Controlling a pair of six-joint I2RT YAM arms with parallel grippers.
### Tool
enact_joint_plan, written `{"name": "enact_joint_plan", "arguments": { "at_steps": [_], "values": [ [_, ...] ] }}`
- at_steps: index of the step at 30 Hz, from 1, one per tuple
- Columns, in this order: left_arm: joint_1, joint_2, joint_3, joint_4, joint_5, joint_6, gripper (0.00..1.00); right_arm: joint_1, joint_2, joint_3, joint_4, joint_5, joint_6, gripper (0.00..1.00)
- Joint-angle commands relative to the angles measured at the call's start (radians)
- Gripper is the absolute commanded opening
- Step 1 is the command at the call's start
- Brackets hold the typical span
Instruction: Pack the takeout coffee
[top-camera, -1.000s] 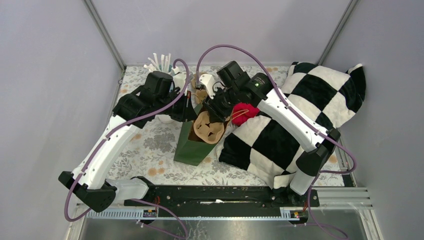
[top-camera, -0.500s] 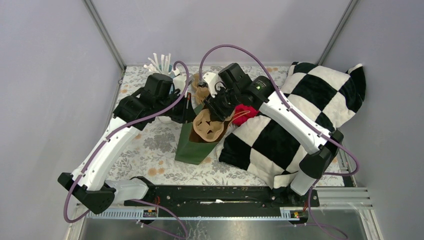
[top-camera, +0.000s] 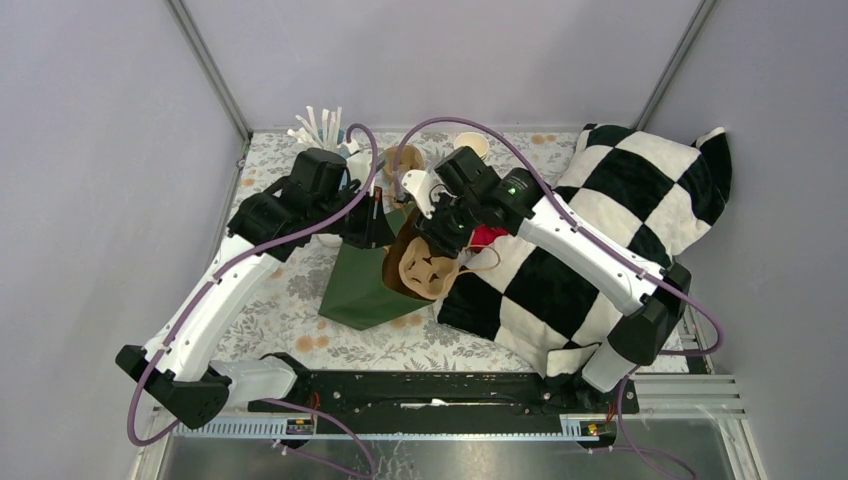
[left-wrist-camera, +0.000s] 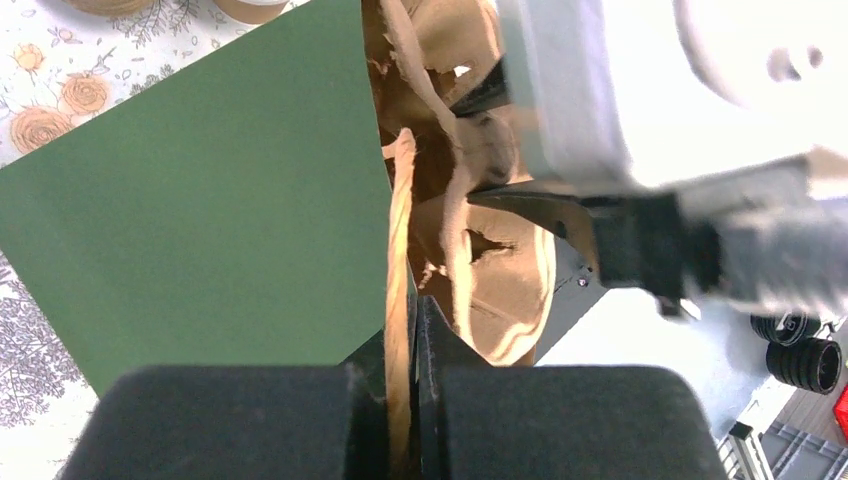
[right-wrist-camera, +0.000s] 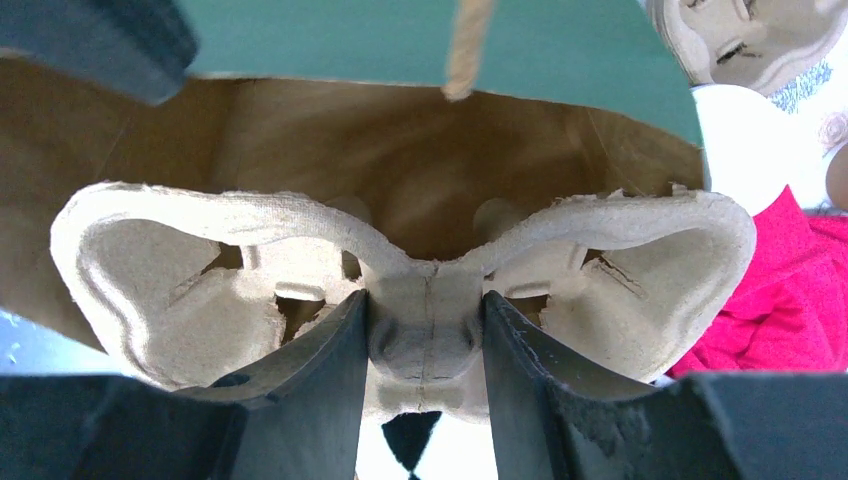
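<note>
A green paper bag (top-camera: 358, 285) lies tilted on the floral cloth, its mouth facing right. My left gripper (top-camera: 378, 222) is shut on the bag's tan paper handle (left-wrist-camera: 400, 330) and holds the mouth up. My right gripper (top-camera: 442, 238) is shut on the centre post of a brown pulp cup carrier (right-wrist-camera: 425, 335), which sits at the bag's mouth (top-camera: 425, 272) with its cup holes empty. A small paper cup with a pale round top (top-camera: 470, 146) stands at the back of the table, apart from both grippers; it looks like the takeout coffee.
A black-and-white checked pillow (top-camera: 600, 230) fills the right side, with a red cloth (top-camera: 487, 236) against it. A holder of white sticks (top-camera: 320, 125) stands at the back left. Another pulp carrier (top-camera: 405, 160) lies behind the bag.
The bag has tipped over to the left and lies flatter. My right gripper has moved a little down with the carrier into the bag's mouth, uncovering the cup at the back.
</note>
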Motion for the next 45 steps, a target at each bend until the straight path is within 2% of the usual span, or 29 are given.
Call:
{"name": "enact_joint_plan", "arguments": {
  "at_steps": [1,13,19,27,34,45],
  "values": [
    [-0.005,-0.038,-0.007,0.067,-0.002,-0.028,0.0,0.03,-0.086,-0.03,0.024,-0.051,-0.135,0.43],
    [-0.004,-0.029,0.006,0.087,0.057,-0.049,0.0,0.04,-0.055,0.018,0.047,-0.174,-0.126,0.42],
    [-0.005,-0.033,0.0,0.098,0.066,-0.079,0.0,0.04,-0.023,0.044,0.047,-0.152,-0.106,0.4],
    [-0.005,-0.036,-0.008,0.093,-0.01,-0.129,0.0,0.043,-0.107,-0.05,0.082,-0.172,-0.147,0.42],
    [-0.005,-0.049,-0.025,0.093,-0.055,-0.157,0.0,0.043,-0.147,-0.101,0.096,-0.167,-0.115,0.43],
    [-0.004,-0.063,-0.035,0.13,0.024,-0.152,0.0,0.043,-0.161,-0.132,0.131,-0.254,-0.159,0.45]
  ]
}}
